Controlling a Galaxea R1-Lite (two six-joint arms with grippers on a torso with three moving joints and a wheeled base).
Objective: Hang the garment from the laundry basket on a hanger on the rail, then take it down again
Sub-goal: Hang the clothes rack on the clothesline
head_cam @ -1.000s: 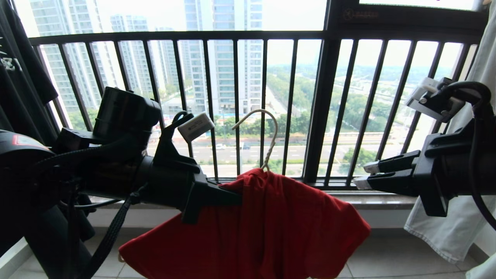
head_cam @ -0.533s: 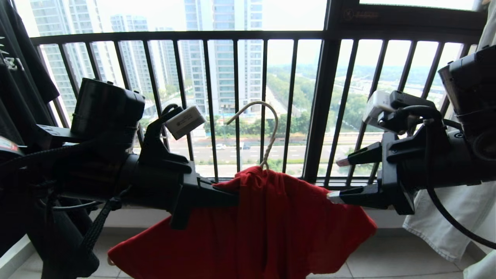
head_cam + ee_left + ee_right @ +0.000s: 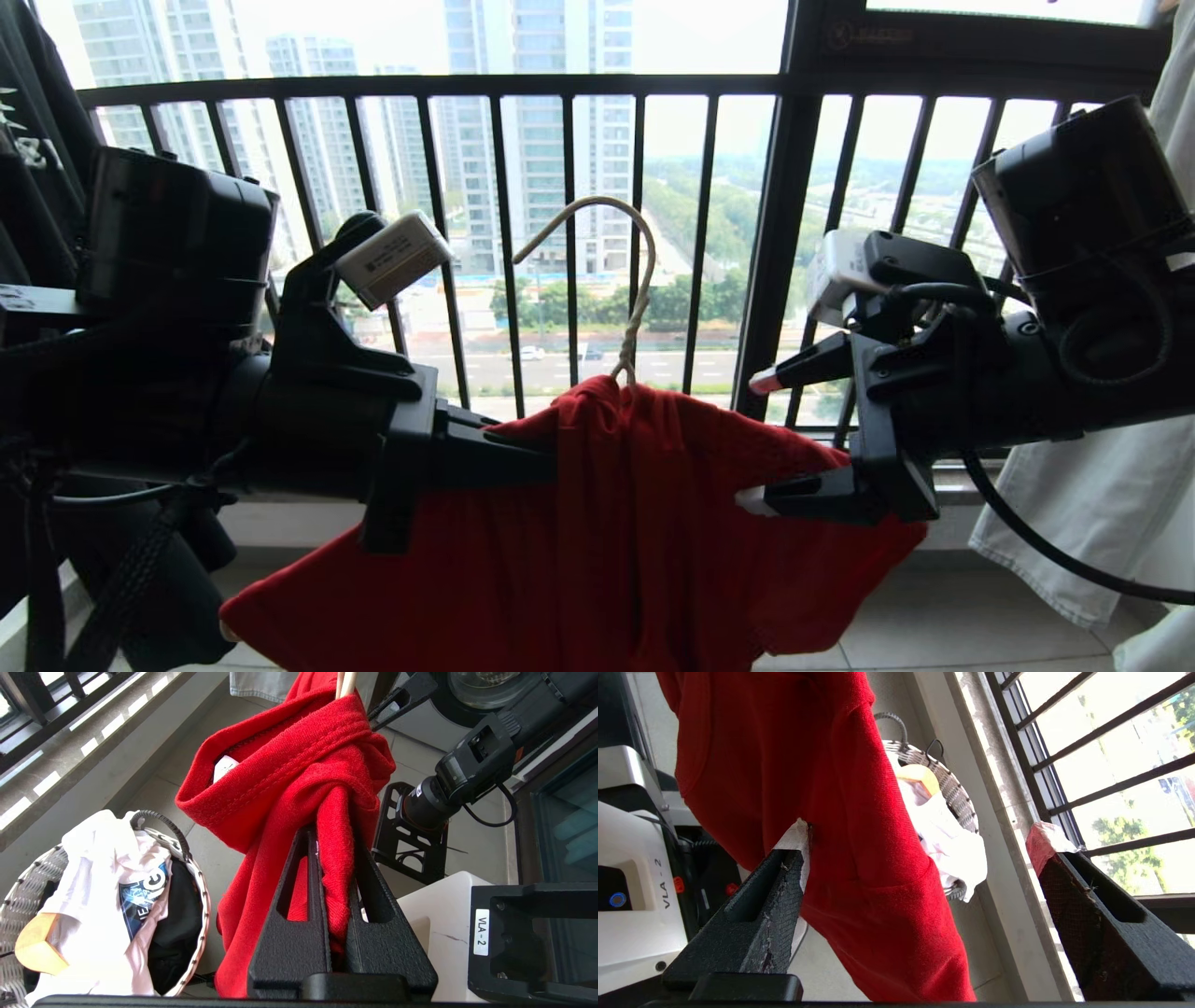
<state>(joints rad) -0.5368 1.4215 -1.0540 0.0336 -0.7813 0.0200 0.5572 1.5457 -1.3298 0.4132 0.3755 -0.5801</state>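
1. My left gripper (image 3: 334,858) is pressed together on a bunch of the red T-shirt (image 3: 607,541), on the shirt's left shoulder.
2. The shirt hangs on one thin cream hanger (image 3: 627,280). Its hook sticks up in the air in front of the black balcony railing (image 3: 775,233).
3. My right gripper (image 3: 758,439) is spread wide by the shirt's right shoulder. One fingertip (image 3: 796,840) touches the red cloth, and the other is out by the railing.
4. One round laundry basket (image 3: 28,882) sits on the floor below, by the wall. It holds a white printed shirt (image 3: 117,891), something black and one yellow thing (image 3: 37,947).
5. A black garment (image 3: 37,140) hangs far left, and pale cloth (image 3: 1092,504) hangs far right.
6. I count two grippers, one hanger and one basket.
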